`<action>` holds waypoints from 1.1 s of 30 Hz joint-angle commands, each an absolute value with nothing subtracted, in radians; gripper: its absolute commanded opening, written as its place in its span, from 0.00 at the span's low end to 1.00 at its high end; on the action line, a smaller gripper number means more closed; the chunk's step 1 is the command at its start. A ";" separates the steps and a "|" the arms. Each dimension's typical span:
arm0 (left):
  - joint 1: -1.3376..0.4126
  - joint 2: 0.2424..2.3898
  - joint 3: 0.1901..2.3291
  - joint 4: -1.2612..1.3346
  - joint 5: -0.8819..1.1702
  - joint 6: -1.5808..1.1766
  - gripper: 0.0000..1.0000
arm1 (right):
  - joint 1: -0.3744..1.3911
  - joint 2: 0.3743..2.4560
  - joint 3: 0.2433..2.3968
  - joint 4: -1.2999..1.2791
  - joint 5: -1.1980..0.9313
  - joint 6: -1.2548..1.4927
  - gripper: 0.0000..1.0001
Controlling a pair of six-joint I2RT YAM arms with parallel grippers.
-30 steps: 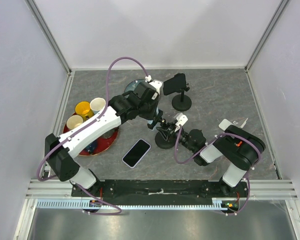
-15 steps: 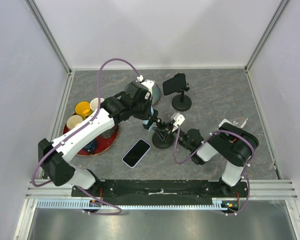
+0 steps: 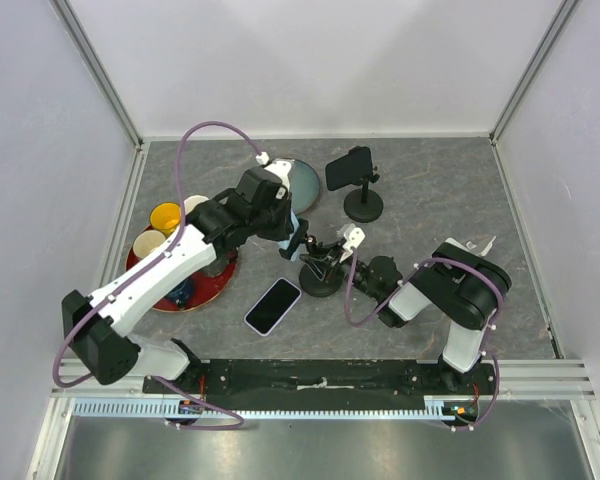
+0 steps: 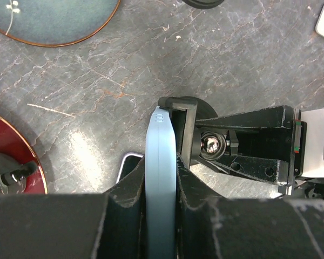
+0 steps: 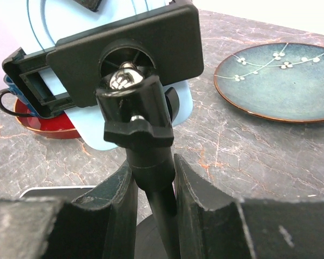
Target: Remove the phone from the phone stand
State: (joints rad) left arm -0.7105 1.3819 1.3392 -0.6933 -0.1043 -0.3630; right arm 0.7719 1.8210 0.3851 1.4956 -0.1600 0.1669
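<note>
A light-blue phone (image 4: 161, 162) stands on edge in the clamp of a black phone stand (image 4: 187, 129). The clamp's hooked end wraps over the phone's top edge. My left gripper (image 4: 161, 186) is shut on the phone from both sides; in the top view it (image 3: 295, 243) sits just left of the stand (image 3: 320, 276). My right gripper (image 5: 154, 167) is shut on the stand's post below the ball joint. The clamp (image 5: 124, 48) shows from behind with the phone (image 5: 59, 27) in it. In the top view the right gripper (image 3: 342, 272) lies low beside the stand's base.
A second stand (image 3: 364, 205) holding a dark phone (image 3: 348, 168) stands at the back. A lilac phone (image 3: 272, 306) lies flat near the front. A blue plate (image 3: 305, 183) is behind the left gripper. A red tray (image 3: 218, 280) with cups (image 3: 165, 218) is at the left.
My left gripper, the phone and the stand have moved left and slightly forward together. My right gripper has followed, still on the post.
</note>
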 commanded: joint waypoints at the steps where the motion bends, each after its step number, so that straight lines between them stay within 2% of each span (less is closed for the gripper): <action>1: -0.620 1.128 1.376 -0.523 -0.433 -0.344 0.02 | 0.716 1.907 0.282 1.269 0.043 0.245 0.00; 9: -0.655 1.225 1.345 -0.580 -0.443 -0.362 0.02 | 0.716 1.908 0.281 1.272 0.055 0.250 0.00; 14: -0.730 1.356 1.452 -0.721 -0.552 -0.356 0.02 | 0.716 1.916 0.279 1.281 0.071 0.259 0.00; 20: -0.736 1.433 1.509 -0.825 -0.661 -0.365 0.02 | 0.716 1.916 0.272 1.284 0.095 0.267 0.00; 30: -0.735 1.439 1.549 -0.897 -0.825 -0.413 0.02 | 0.716 1.919 0.268 1.285 0.109 0.273 0.00; 33: -0.742 1.416 1.528 -0.821 -0.770 -0.379 0.02 | 0.716 1.924 0.275 1.278 0.100 0.272 0.00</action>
State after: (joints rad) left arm -0.7845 1.5013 1.4616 -0.8368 -0.4187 -0.4728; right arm 0.7677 1.8610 0.3561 1.4940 -0.0513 0.2520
